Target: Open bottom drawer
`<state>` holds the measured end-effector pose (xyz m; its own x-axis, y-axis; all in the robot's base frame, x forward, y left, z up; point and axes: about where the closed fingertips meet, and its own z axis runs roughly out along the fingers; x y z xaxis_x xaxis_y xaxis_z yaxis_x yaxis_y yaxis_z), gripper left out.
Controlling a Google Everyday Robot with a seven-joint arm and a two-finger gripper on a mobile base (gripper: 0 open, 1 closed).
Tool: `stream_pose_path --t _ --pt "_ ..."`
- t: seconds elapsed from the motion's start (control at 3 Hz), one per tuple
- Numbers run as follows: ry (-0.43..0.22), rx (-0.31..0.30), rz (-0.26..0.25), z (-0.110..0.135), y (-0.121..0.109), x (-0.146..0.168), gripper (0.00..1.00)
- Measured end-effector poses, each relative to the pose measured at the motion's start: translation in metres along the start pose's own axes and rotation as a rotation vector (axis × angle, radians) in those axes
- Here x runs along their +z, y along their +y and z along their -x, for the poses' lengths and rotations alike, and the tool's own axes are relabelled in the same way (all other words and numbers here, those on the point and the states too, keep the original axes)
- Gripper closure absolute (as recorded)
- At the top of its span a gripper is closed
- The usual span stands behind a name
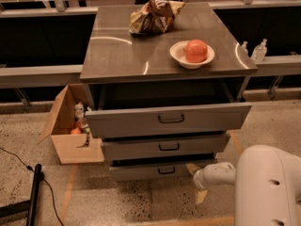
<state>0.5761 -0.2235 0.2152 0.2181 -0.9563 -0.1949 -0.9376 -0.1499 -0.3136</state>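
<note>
Closest to me, the robot's smooth, rounded white shell (268, 187) fills the bottom right corner. Its pale arm (217, 174) reaches left, low over the speckled floor (141, 201). The gripper (196, 180) sits just beside the right end of the bottom drawer (141, 171); it is open.

That drawer is the lowest of 3 flat grey metal fronts, with a small dark bar handle (166, 170) at its centre. It shows under the middle drawer (164, 146). The tall top drawer (169, 119) juts out farthest, overhanging both.

Left of the cabinet stand an open cardboard box (70, 145) and a black pole (34, 192), with bare floor between them.

On the brushed steel top (117, 51) are a white bowl (181, 55) holding a round red fruit (196, 50) and, further back, a crumpled bag (153, 15).
</note>
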Motion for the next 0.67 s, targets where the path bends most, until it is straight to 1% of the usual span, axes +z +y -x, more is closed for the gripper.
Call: stream_pose_path --t 0.33,0.67 --pt "-0.002 -0.007 -0.025 -0.005 -0.010 0.011 0.00" --pt "0.001 -0.014 -0.057 -0.010 -0.027 0.017 0.00"
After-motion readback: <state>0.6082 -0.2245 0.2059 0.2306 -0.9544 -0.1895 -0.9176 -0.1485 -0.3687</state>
